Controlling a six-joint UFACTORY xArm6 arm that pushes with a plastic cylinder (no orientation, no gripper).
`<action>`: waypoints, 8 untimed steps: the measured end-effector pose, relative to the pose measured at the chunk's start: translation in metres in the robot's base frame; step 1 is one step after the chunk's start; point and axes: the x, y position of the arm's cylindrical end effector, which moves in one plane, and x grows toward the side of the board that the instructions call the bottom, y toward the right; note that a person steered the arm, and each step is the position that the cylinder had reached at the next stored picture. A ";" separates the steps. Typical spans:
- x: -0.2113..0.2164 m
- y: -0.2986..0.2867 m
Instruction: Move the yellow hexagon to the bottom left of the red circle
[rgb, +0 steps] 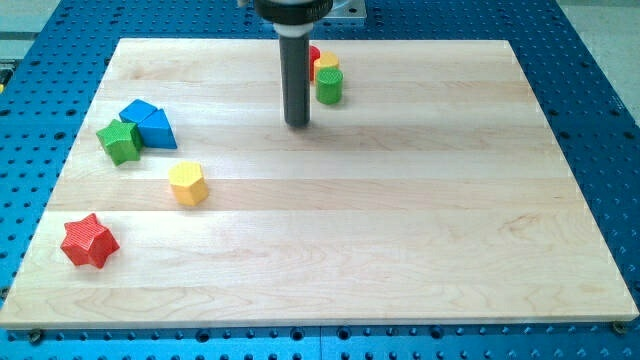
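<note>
The yellow hexagon (188, 183) lies on the wooden board at the view's left, below the middle. The red circle (313, 55) is at the view's top centre, mostly hidden behind my rod. My tip (297, 124) rests on the board below and slightly left of the red circle, well to the right of and above the yellow hexagon, touching no block.
A yellow block (327, 66) and a green cylinder (330, 87) sit just right of the rod by the red circle. A blue block (148, 122) and a green block (119, 141) touch at the left. A red star (89, 241) lies at the bottom left.
</note>
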 end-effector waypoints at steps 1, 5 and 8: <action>0.050 -0.002; 0.145 -0.137; 0.098 -0.054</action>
